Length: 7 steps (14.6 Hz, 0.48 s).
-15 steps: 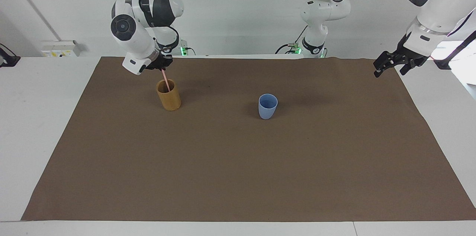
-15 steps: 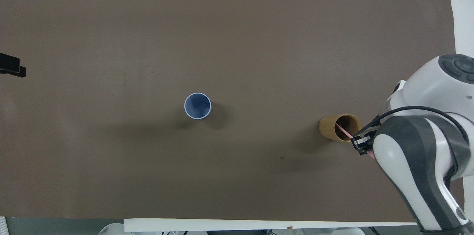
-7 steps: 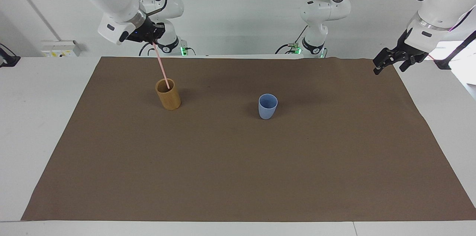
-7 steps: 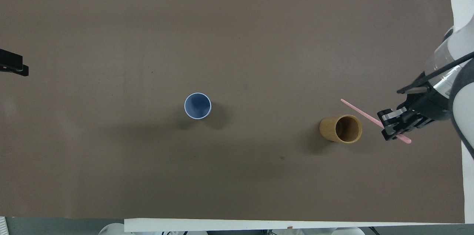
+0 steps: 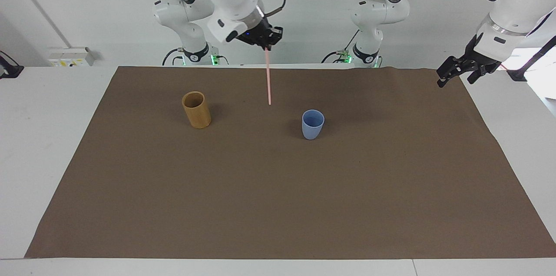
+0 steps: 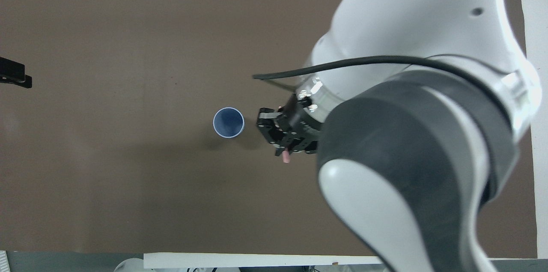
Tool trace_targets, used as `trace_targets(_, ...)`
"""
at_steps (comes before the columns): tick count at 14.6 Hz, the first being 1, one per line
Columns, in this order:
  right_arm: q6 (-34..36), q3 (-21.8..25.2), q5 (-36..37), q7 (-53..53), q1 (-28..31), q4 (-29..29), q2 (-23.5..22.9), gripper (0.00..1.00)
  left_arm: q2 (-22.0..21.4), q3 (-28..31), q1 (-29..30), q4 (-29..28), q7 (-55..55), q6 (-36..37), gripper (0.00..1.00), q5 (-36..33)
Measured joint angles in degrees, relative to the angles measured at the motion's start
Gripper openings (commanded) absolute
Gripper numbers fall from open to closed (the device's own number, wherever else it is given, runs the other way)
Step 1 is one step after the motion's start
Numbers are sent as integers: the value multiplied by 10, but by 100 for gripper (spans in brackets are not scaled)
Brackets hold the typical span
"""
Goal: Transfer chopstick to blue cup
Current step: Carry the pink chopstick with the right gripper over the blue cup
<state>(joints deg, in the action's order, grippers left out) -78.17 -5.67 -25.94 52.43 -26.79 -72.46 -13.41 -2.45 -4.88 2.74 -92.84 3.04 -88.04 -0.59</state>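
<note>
The pale pink chopstick [image 5: 268, 77] hangs almost upright in the air, my right gripper [image 5: 266, 44] shut on its top end. Its lower tip is clear of the brown mat, between the two cups and closer to the blue cup [image 5: 312, 124]. That small light blue cup stands upright with nothing in it near the mat's middle. From overhead, the right gripper [image 6: 280, 142] sits just beside the blue cup [image 6: 228, 122], and only the chopstick's top end [image 6: 285, 158] shows. My left gripper [image 5: 459, 71] waits open over the mat's edge at the left arm's end.
A taller tan wood-coloured cup [image 5: 196, 110] stands upright toward the right arm's end of the brown mat [image 5: 278, 189]; overhead, the right arm hides it. The left gripper's tip [image 6: 15, 76] shows at the mat's edge in the overhead view.
The right gripper has lifted the chopstick out of the tan cup and carried it toward the blue cup. The stick now hangs nearly vertical. The left arm has barely moved.
</note>
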Motion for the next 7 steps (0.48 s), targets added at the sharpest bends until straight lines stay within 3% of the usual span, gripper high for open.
trace_targets(3,-71,-1,-2,79,-59,3,-21,0,0,0,0,0,0,0,100,0)
trace_targets(7,-136,0,-4,97,-84,-17,-45,0,0,0,0,0,0,0,100,0)
